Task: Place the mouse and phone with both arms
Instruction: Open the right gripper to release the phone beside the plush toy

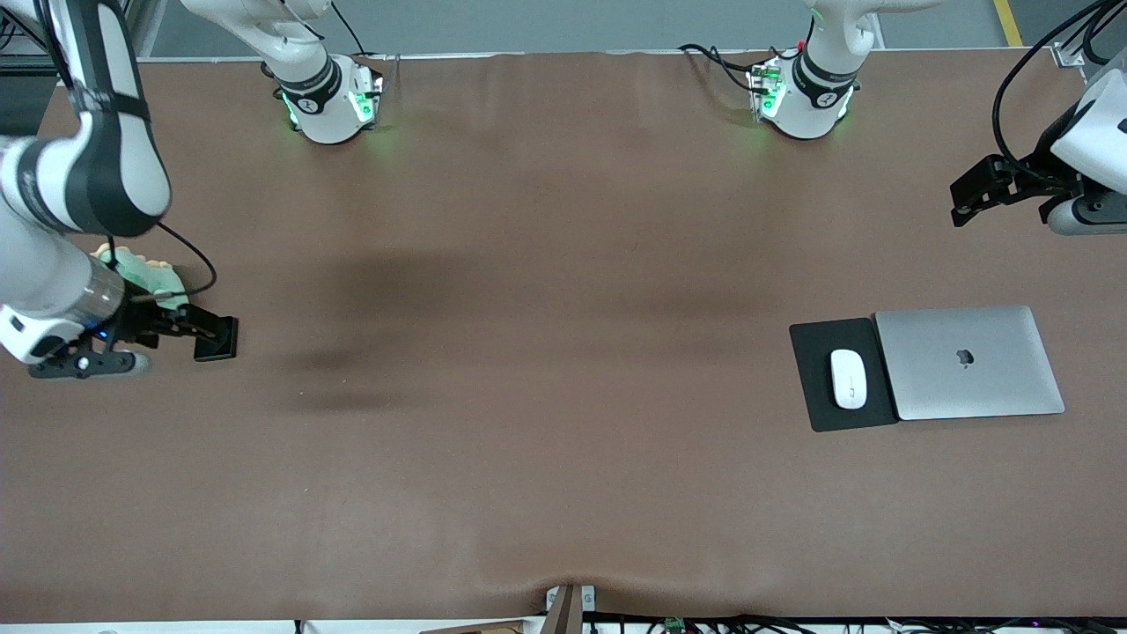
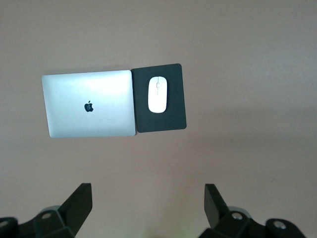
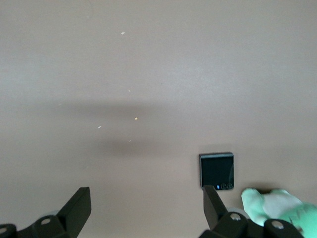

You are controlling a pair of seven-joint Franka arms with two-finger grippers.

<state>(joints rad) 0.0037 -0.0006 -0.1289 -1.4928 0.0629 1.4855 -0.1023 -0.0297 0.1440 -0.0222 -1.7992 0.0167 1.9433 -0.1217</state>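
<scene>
We are seeing the glossy oval mouse (image 1: 849, 379) lying on its mat (image 1: 814, 396). Only the right wrist view is showing the square phone's (image 3: 216, 170) lenses. Both hands, left (image 1: 967, 201) and right (image 3: 143, 208), are gaping wide.

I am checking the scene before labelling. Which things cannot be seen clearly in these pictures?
Green plush toy: front view, the right arm covers most of it; right wrist view, the edge cuts it off.
Phone: front view, its lenses are too small to see.
Left arm: front view, the edge cuts most off.
</scene>
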